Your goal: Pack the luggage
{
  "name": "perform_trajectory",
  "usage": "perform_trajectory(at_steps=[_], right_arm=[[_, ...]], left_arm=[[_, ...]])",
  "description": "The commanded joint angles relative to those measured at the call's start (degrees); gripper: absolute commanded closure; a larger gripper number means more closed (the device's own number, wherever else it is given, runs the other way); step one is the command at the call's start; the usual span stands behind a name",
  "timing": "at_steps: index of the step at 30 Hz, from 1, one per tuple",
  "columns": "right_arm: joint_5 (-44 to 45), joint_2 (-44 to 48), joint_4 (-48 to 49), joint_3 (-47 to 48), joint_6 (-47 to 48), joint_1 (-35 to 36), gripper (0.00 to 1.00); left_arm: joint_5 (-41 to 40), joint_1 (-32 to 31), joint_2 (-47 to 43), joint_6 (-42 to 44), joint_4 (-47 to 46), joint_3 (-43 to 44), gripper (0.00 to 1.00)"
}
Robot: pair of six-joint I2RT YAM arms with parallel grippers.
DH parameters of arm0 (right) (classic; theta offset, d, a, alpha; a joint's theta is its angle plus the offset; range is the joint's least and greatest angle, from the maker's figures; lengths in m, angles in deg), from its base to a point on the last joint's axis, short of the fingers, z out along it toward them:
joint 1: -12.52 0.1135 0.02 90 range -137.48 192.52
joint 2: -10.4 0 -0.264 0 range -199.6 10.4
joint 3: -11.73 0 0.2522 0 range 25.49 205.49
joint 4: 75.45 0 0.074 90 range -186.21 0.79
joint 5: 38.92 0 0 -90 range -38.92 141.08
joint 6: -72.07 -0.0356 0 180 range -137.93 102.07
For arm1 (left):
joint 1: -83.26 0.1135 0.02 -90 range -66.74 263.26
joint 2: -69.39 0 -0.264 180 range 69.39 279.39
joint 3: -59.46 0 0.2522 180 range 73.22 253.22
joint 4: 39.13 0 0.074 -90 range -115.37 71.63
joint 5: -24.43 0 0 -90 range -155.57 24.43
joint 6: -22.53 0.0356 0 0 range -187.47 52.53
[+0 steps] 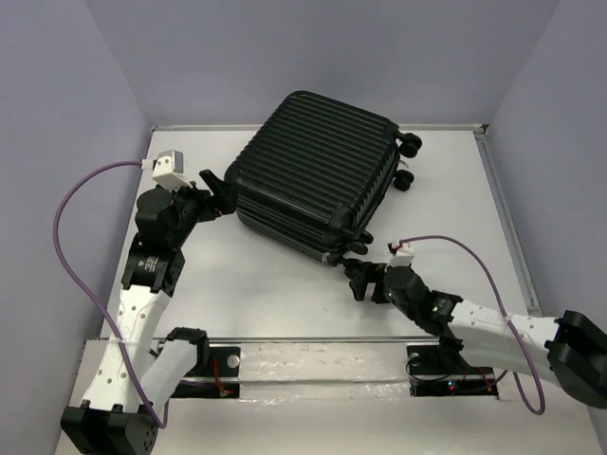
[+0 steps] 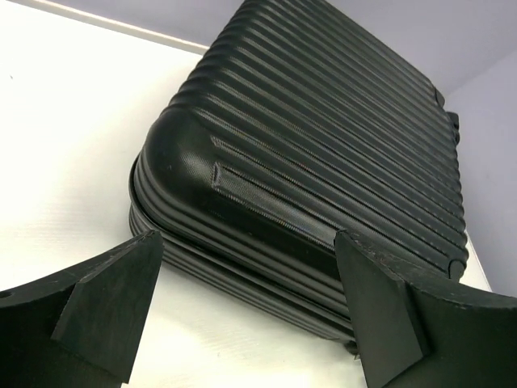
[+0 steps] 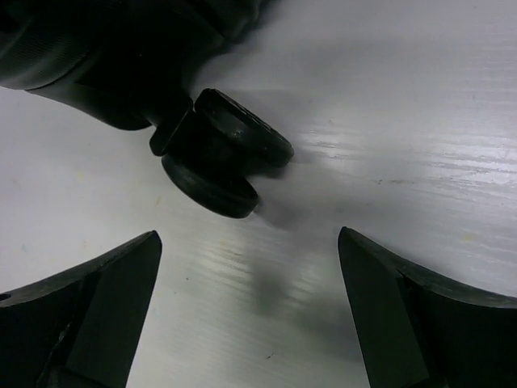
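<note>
Two sets of jaws stand open at adjacent corners of the closed luggage (image 1: 318, 171). The left jaws gape wide, gripping nothing, with the case's rounded left corner just ahead of the gap and its ribbed shell rising beyond. The right jaws, likewise spread and holding nothing, face a small black twin wheel (image 3: 226, 162) at the case's near corner, just beyond their tips and not between them. The luggage lies flat and askew on the white table (image 1: 285, 303), with more wheels (image 1: 408, 161) at its far right side.
</note>
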Motion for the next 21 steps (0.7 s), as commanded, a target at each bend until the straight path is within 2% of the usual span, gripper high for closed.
perform_trajectory(at_steps=[1, 2, 5, 8, 15, 17, 19, 21], right_arm=[[3.53, -6.29, 5.09, 4.17, 5.89, -1.15, 0.02], [1.96, -8.56, 11.63, 3.66, 10.77, -1.16, 0.01], [0.64, -11.92, 15.8, 3.66, 14.22, -2.22, 0.0], [3.53, -17.19, 20.73, 3.75, 15.65, -3.36, 0.01], [3.18, -30.28, 50.67, -0.3, 23.47, -4.49, 0.05], [-0.32, -32.4, 52.9, -0.12, 24.09, -4.5, 0.07], [-4.27, -33.02, 53.88, -0.04, 23.83, -4.5, 0.15], [-6.39, -32.85, 55.1, -0.82, 21.73, -4.5, 0.36]], left_arm=[[3.69, 0.21, -1.48, 2.33, -2.33, -1.9, 0.01], [3.87, 0.21, -1.48, 2.41, -2.59, -2.08, 0.01], [4.92, 0.21, -1.92, 2.41, -3.12, -2.96, 0.01], [5.98, -0.05, -2.01, 2.06, -3.65, -3.57, 0.01], [6.25, -0.93, -1.4, 2.41, -3.56, -3.58, 0.01], [5.8, -0.93, -1.13, 2.59, -3.3, -3.66, 0.01], [5.37, -0.93, -1.22, 2.68, -3.13, -3.66, 0.01], [5.19, -0.93, -1.39, 2.77, -3.12, -3.75, 0.01]])
